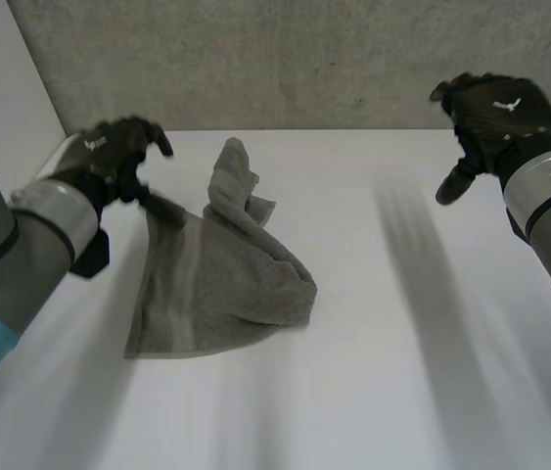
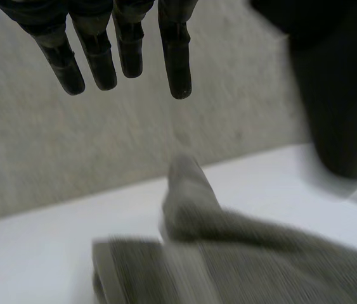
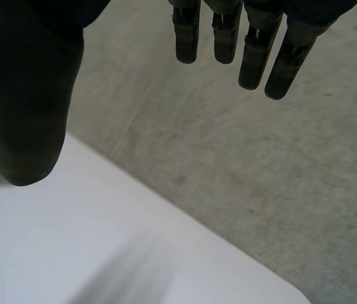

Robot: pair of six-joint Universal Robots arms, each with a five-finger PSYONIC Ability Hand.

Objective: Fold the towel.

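The crumpled grey terry towel (image 1: 218, 279), likely soft and limp, lies just beside the left hand (image 1: 109, 162), whose fingers (image 2: 124, 54) are straight and empty. Its nearest corner looks best to pinch. The right hand (image 1: 498, 116) hangs relaxed and empty, well apart.

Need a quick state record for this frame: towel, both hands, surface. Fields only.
towel: grey towel, crumpled in a loose heap, one end bunched up toward the wall, not folded flat
left hand: open, holding nothing, raised over the towel's left edge
right hand: open, raised at the right side, apart from the towel
surface: white table
backdrop: concrete wall
fold status: no neat fold yet
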